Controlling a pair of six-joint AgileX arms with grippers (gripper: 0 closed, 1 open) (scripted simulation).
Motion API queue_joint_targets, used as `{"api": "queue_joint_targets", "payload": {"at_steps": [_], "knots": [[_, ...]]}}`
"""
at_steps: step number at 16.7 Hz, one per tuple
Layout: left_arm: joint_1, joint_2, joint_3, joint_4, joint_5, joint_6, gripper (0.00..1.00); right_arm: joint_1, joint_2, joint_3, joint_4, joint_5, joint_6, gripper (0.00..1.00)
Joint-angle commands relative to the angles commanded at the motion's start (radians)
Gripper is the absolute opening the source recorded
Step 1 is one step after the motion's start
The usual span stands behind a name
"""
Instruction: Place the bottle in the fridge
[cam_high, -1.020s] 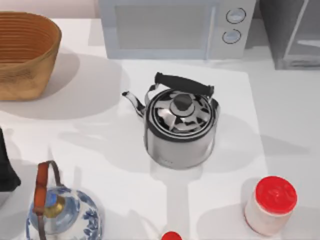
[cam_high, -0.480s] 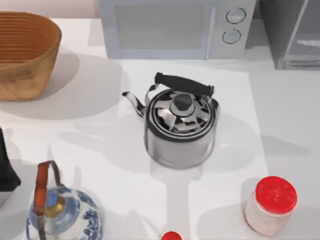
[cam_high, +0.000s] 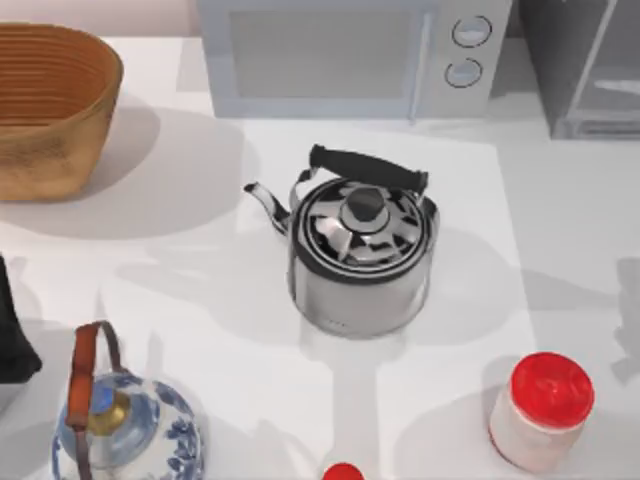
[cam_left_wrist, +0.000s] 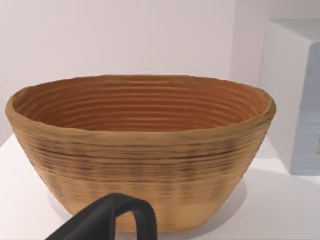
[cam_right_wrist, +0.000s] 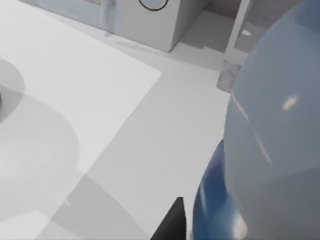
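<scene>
New grey shadow (cam_high: 628, 342) now falls on the white table's (cam_high: 150, 250) right edge; right gripper (cam_right_wrist: 210, 225) seems clamped on small blue bottle (cam_right_wrist: 270, 150), between its fingers, approx. en route to dark grey see-through-door fridge (cam_high: 585, 70) ahead; left arm (cam_high: 10, 335) parked.

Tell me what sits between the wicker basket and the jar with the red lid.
In the top view, the steel kettle stands between the wicker basket at the back left and the red-lidded jar at the front right, apart from both.
</scene>
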Motion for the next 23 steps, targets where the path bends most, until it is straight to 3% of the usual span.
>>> {"api": "queue_joint_targets", "payload": {"at_steps": [5, 9, 12, 18, 23], "knots": [[0.000, 0.000, 0.000, 0.000, 0.000, 0.000, 1.00, 0.196, -0.455, -0.137, -0.039, 0.385, 0.241, 0.01], [0.000, 0.000, 0.000, 0.000, 0.000, 0.000, 1.00, 0.317, -0.665, -0.209, -0.056, 0.591, 0.381, 0.01], [0.000, 0.000, 0.000, 0.000, 0.000, 0.000, 1.00, 0.352, -0.713, -0.229, -0.060, 0.639, 0.419, 0.01], [0.000, 0.000, 0.000, 0.000, 0.000, 0.000, 1.00, 0.348, -0.699, -0.222, -0.054, 0.635, 0.421, 0.01], [0.000, 0.000, 0.000, 0.000, 0.000, 0.000, 1.00, 0.322, -0.503, -0.132, 0.050, 0.612, 0.441, 0.01]]}}
